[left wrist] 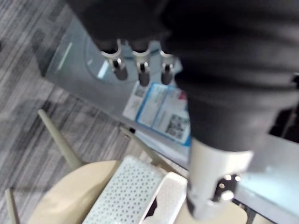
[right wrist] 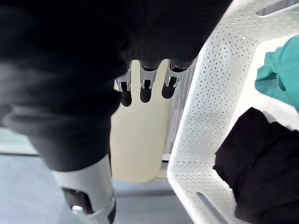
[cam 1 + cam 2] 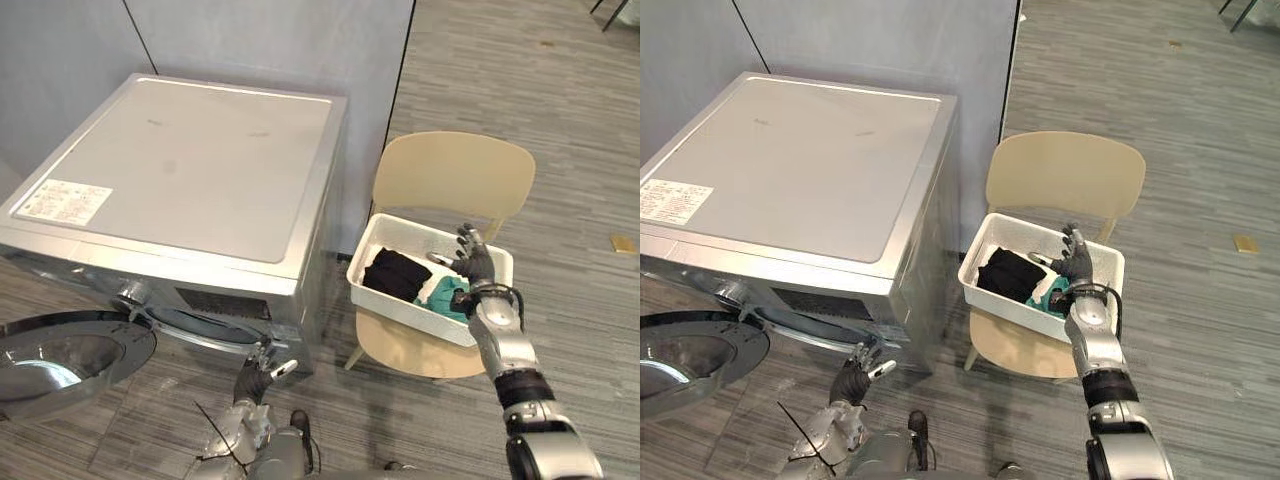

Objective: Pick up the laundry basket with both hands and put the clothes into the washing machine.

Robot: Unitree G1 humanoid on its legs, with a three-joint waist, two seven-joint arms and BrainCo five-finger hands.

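The basket (image 3: 400,302) sits on a chair (image 3: 450,175) just right of the washer (image 3: 180,170), whose door (image 3: 60,360) hangs open at the front. It is a white, perforated plastic tub and probably light and fairly stiff, though its thin walls may flex if squeezed from one end only. Inside lie a black cloth (image 3: 397,272) and a teal cloth (image 3: 440,295). Both are soft and loose, add little weight, and would likely slide to the low side if the basket tips. The best holds look like the two short ends, under the rim or through a slot (image 2: 274,8) cut into the wall, with one robot hand on each end so it lifts level.

The right robot hand (image 3: 472,262) hovers at the basket's right end on a raised forearm. Its fingers (image 2: 145,93) are straight and apart, holding nothing, and they lie over the basket. I cannot tell whether they touch the basket.

The left robot hand (image 3: 258,375) is low by the washer's front, well apart from the basket. Its fingers (image 1: 141,74) are also extended and empty. It would need to reach the basket's left end before any lift.
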